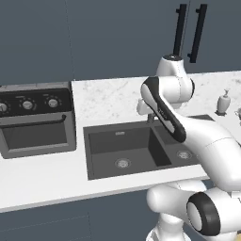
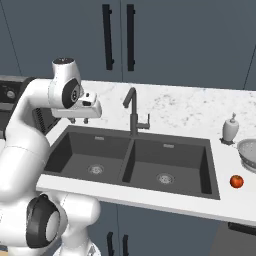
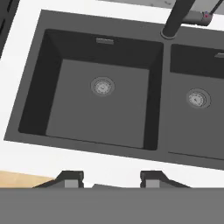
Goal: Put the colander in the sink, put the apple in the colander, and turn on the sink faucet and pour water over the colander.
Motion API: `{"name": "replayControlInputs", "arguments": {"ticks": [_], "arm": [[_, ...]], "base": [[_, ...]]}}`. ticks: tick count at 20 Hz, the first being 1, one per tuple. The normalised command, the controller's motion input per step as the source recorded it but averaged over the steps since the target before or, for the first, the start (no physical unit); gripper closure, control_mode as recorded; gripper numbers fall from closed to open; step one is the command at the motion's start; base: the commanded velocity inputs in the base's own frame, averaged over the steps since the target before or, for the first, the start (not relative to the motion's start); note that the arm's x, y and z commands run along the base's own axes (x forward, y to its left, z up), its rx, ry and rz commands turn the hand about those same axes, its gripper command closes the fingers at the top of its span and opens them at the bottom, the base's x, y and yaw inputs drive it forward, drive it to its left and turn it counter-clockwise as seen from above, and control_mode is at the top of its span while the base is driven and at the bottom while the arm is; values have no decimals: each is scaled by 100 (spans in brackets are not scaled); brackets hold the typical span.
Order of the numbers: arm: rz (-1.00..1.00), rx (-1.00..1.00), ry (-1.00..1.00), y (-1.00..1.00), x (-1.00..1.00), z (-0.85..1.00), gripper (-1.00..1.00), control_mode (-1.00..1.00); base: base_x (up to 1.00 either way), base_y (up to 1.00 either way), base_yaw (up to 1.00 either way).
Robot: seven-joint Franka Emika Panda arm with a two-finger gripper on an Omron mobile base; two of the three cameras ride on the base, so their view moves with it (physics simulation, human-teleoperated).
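Note:
The dark double-basin sink (image 2: 172, 165) lies in the white countertop with nothing in either basin. Its dark gooseneck faucet (image 2: 132, 111) stands behind the divider, spout curving left. The silvery colander (image 2: 248, 151) sits on the counter at the right edge, partly cut off. The red-orange apple (image 2: 237, 181) rests on the counter just in front of it. My gripper (image 2: 80, 120) hovers above the sink's left rim, far from both. In the hand view the gripper (image 3: 111, 178) is open, nothing between its fingertips (image 3: 71, 177), looking down into the left basin (image 3: 98, 109).
A white soap dispenser (image 2: 230, 129) stands behind the colander. A dark oven with knobs (image 1: 35, 122) sits on the counter left of the sink (image 1: 108, 146). Dark cabinets with long handles (image 2: 106, 35) rise behind the counter.

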Motion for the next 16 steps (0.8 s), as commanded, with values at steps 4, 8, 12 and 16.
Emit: {"name": "replayControlInputs", "arguments": {"ticks": [4,8,12,16], "arm": [[-1,0,0,-12,-36,-2,-100,-100],[-4,0,0,-63,-69,-3,-100,-100],[-4,0,3,-91,-40,-5,-100,-100],[-5,0,4,-98,-14,-11,-100,-100]], "base": [[0,0,0],[0,0,0],[0,0,0],[0,0,0]]}}
